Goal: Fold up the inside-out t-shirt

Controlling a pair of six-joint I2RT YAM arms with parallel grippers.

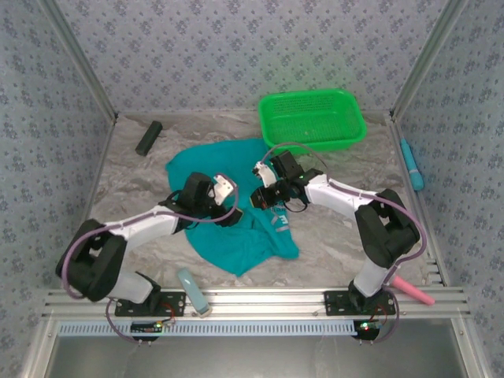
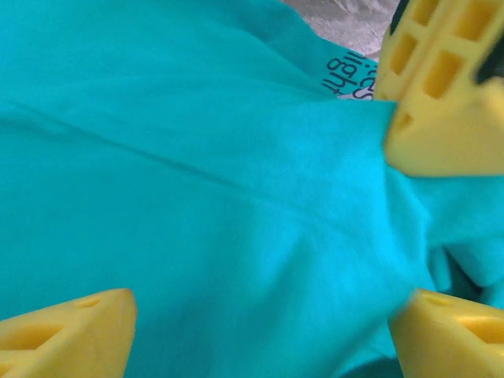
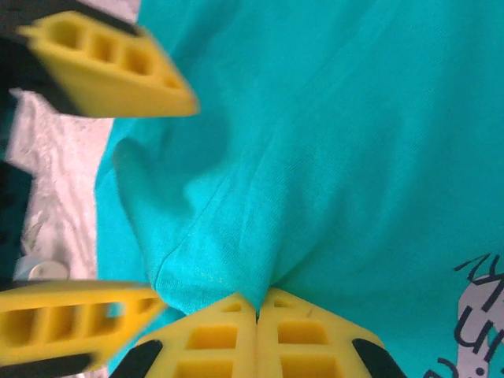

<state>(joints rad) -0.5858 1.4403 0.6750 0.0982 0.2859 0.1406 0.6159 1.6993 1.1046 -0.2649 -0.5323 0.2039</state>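
Rumpled teal t-shirt (image 1: 236, 236) (its print (image 3: 480, 303) cut off, unreadable); right tool (image 3: 257, 307) clenched on a fold, left tool (image 2: 264, 319) spread wide beside it.

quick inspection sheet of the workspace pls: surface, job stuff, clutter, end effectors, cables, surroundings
surface: grey marbled table cover, wrinkled
job's things: teal t-shirt crumpled mid-table, some print showing
clutter: green basket at back, right of centre; dark block far left; blue tube at right edge; pink tool and pale blue tool at near edge
end effectors: left end effector open over the shirt; right end effector shut, pinching shirt cloth
cables: purple cables loop along both arms
surroundings: patterned walls, aluminium frame
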